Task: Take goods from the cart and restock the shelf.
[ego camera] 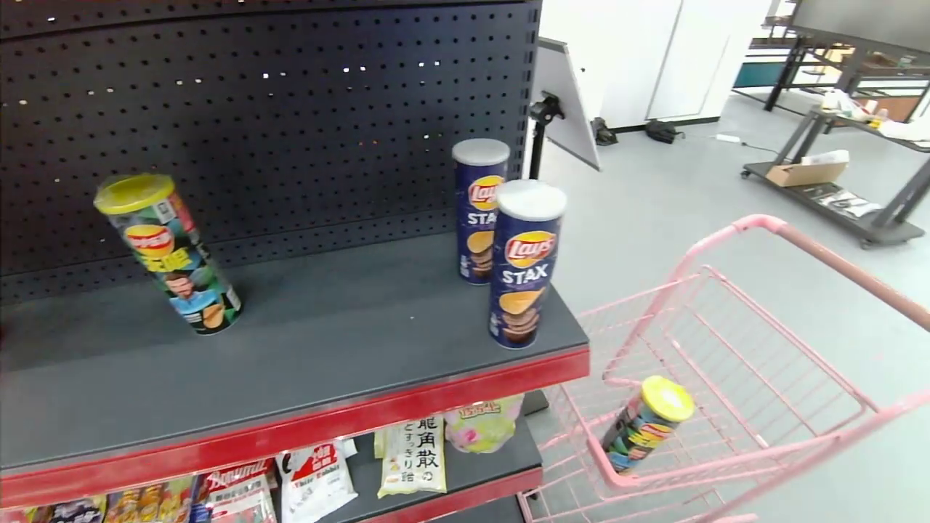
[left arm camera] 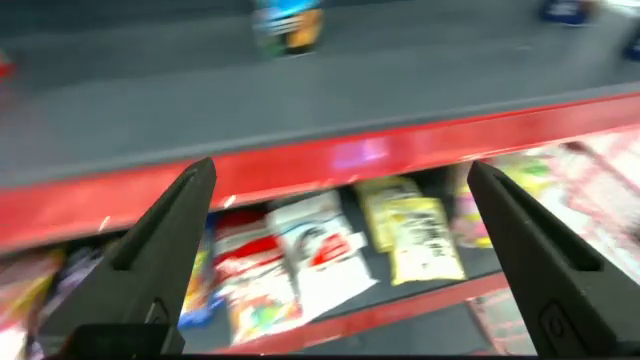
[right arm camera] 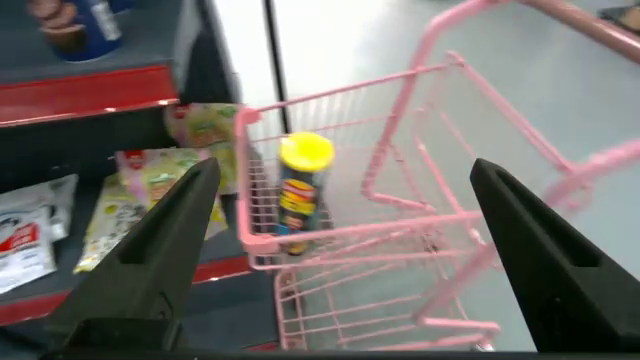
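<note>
Pink cart (right arm camera: 340, 88) holds 1 can (right arm camera: 303, 195), standing on end, ahead of your right gripper (right arm camera: 342, 170), jaws spread; that arm's nearer.

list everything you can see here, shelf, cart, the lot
shelf board: 1, dark grey with a red front edge, in front of a dark pegboard
blue cans: 2, dark blue with pale lids, upright at the shelf board's right end
shelved yellow-lid can: 1, green with a yellow lid, standing on the shelf board's left part
cart: 1, pink wire, right of the shelf
carted yellow-lid can: 1, dark multicolour with a yellow lid, in the cart's corner nearest the shelf
snack bags: several, white, yellow and green, on the lower shelf
left pincer: 1, black, open, facing the red front edge
right pincer: 1, black, open, facing the cart
</note>
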Motion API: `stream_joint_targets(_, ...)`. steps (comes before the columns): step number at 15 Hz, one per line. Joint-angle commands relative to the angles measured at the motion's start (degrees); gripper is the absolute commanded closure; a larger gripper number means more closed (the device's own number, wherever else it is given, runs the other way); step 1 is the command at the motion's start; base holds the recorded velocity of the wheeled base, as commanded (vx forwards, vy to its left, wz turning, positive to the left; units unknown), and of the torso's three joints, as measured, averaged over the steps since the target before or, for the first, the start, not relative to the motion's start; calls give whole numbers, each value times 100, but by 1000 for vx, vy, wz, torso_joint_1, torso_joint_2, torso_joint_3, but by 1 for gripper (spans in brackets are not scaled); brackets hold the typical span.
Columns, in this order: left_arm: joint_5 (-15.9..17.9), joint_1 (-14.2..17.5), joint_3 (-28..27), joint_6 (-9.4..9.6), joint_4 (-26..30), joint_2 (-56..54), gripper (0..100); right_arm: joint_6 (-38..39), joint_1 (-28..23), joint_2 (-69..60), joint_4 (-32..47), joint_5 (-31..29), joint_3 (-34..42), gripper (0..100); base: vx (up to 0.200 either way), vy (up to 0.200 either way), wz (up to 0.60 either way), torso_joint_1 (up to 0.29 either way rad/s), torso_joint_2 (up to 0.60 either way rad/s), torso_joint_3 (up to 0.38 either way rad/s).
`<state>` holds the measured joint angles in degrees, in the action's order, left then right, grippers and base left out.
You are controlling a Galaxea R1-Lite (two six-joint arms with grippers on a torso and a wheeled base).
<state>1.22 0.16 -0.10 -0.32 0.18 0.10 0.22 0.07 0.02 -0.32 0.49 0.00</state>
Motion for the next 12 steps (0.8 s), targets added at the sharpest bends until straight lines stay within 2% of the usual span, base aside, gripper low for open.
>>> stream_joint_targets(1, 1, 2, 1, -3, -1, 8, 0, -4, 1, 6, -3, 4, 0, 0, 0, 0, -600, -2, 2, -2)
stream_joint_targets(2, 1, 2, 1, -3, -1, 8, 0, -4, 1, 6, -3, 4, 0, 0, 0, 0, -600, -2, -2, -2)
stream_joint_targets(9, 1, 2, 1, -3, -1, 8, 0, 4, 1, 6, -3, 13, 0, 0, 0, 0, 0, -9, 14, 12)
stream_joint_targets(12, 1, 2, 1, -3, -1, 8, 0, 4, 1, 6, -3, 4, 0, 0, 0, 0, 0, -134, 338, 188)
